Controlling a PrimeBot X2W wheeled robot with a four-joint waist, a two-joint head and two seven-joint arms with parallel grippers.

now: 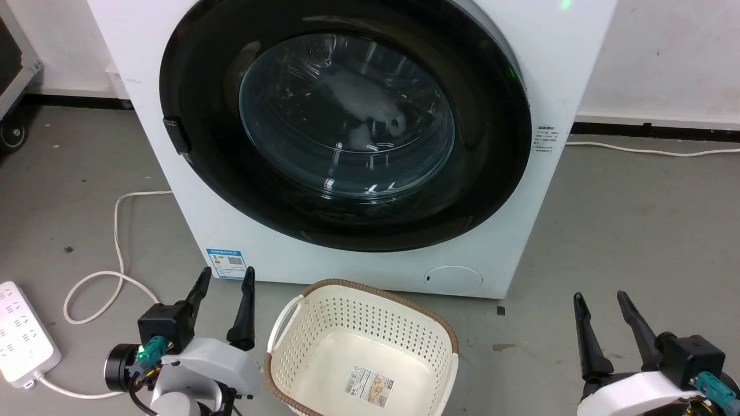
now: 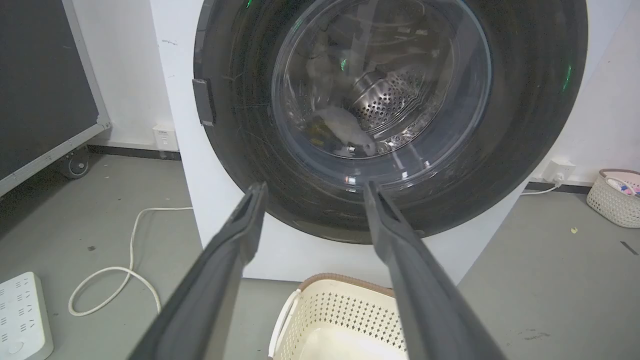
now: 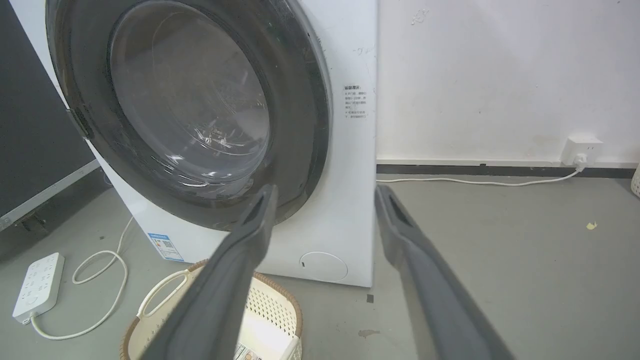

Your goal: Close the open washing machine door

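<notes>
The washing machine [image 1: 537, 202] is a white front-loader straight ahead. Its round black-framed washing machine door [image 1: 347, 133] lies flat against the machine's front, the small black handle [image 1: 176, 136] on its left edge. Through the glass in the left wrist view, the steel drum [image 2: 395, 95] holds something pale. My left gripper [image 1: 227, 271] is open at the lower left, low before the machine, touching nothing. My right gripper [image 1: 599, 296] is open at the lower right, also empty. The door [image 2: 390, 100] sits beyond the left gripper [image 2: 315, 185], and the door [image 3: 190, 100] is up-left of the right gripper [image 3: 326, 187].
A cream perforated basket [image 1: 370, 286] stands on the floor between my grippers, against the machine's base. A white power strip [image 1: 20, 332] and looped cable [image 1: 118, 231] lie at the left. A black wheeled cart [image 2: 45, 90] is further left; a small basket [image 2: 617, 197] sits far right.
</notes>
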